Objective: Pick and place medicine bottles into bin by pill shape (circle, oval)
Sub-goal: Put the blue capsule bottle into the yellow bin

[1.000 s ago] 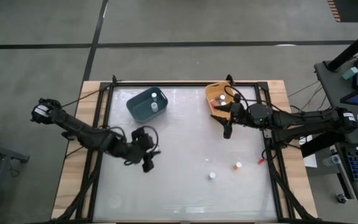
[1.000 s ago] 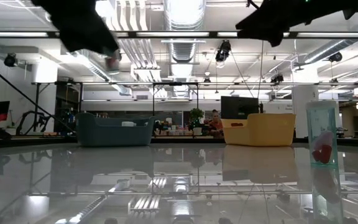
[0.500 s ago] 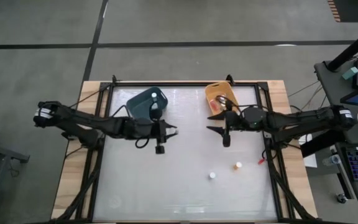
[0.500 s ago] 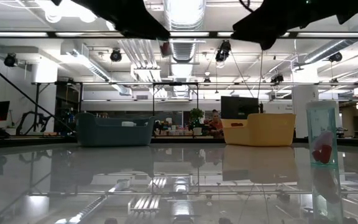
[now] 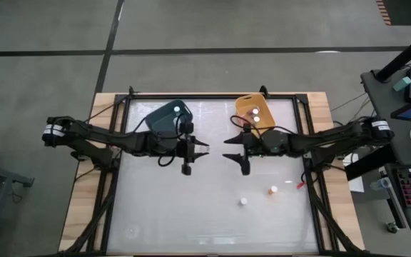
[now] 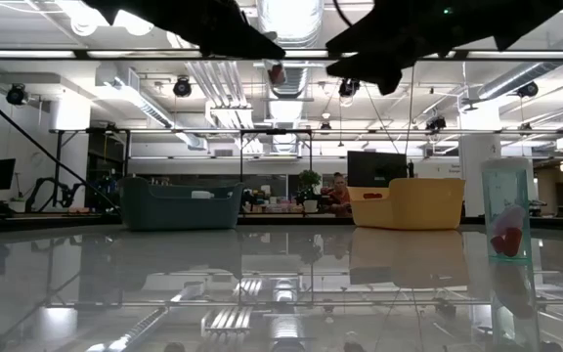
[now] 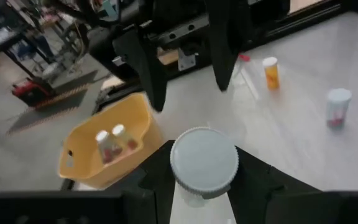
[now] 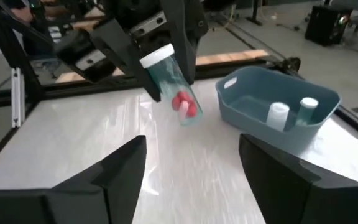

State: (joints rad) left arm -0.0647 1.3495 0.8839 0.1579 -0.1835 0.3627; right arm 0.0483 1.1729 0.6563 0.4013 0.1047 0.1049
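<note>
Table, blue tub (image 5: 164,120) two bottles, yellow tub (image 5: 248,108) two

Bright ceiling lights – glare on table (image 6: 281,284) – arms silhouetted.

The two hands face each other above the middle of the counter (image 5: 155,207), with only a narrow gap between them. The left hand (image 5: 198,150), gripping a bottle (image 8: 174,93), blocks that gap from one side, and the open right hand (image 5: 230,153) blocks it from the other. Behind them the blue tub (image 5: 164,118) and yellow tub (image 5: 247,107) stand well apart, with bare counter between. Toward the near edge, two bottles (image 5: 242,202) (image 5: 273,190) and a red scrap (image 5: 300,184) break the open surface; the rest is bare.
</note>
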